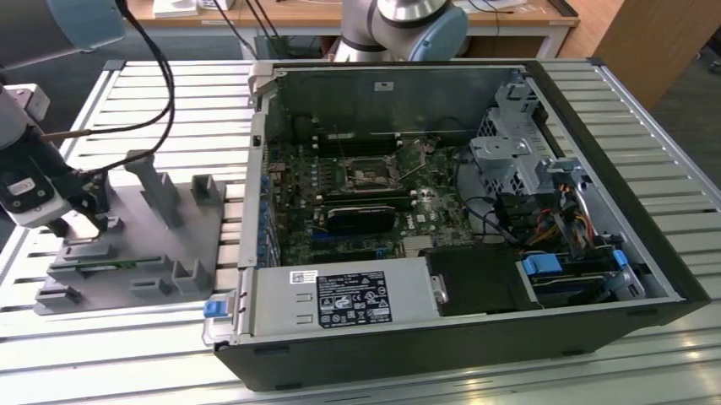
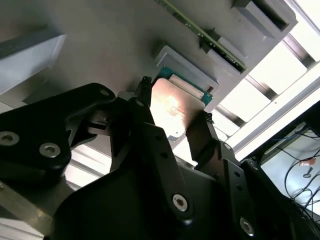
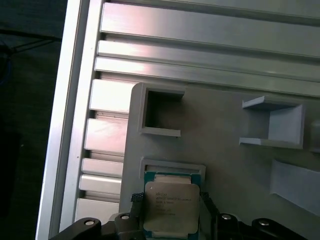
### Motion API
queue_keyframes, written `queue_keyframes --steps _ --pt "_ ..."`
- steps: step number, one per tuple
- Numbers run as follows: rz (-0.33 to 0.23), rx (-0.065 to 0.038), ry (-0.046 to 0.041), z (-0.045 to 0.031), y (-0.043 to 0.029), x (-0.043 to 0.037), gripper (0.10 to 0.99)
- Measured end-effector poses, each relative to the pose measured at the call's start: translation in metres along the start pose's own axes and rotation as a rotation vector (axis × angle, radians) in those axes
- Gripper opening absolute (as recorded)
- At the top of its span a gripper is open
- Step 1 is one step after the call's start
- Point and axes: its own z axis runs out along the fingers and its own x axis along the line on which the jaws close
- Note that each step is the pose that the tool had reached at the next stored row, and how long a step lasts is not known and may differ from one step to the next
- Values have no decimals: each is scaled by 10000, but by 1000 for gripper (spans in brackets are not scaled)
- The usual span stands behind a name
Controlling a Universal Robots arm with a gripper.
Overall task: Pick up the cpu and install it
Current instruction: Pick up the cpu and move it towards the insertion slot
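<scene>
The cpu (image 3: 170, 205) is a flat square chip with a silvery top and a thin green rim. It is held above a shallow pocket of the grey fixture plate (image 1: 169, 240) at the exterior view's left. My gripper (image 1: 84, 221) is lowered over that pocket. In both wrist views the gripper (image 3: 171, 200) straddles the chip, one black fingertip (image 2: 145, 87) against each opposite edge of the cpu (image 2: 172, 107). The black socket frame (image 1: 366, 175) sits on the motherboard inside the open computer case (image 1: 451, 202).
A green memory stick (image 1: 113, 263) lies in a slot of the fixture plate near the gripper. Grey upright holders (image 1: 158, 190) rise from the plate. The case stands on a slatted metal table (image 1: 169, 101). Cables and drive bays (image 1: 541, 219) fill the case's right side.
</scene>
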Motion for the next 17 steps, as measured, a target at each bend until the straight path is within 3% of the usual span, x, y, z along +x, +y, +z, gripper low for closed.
queue_keyframes --steps 17 --pt "1 0 -1 -632 25 2 529"
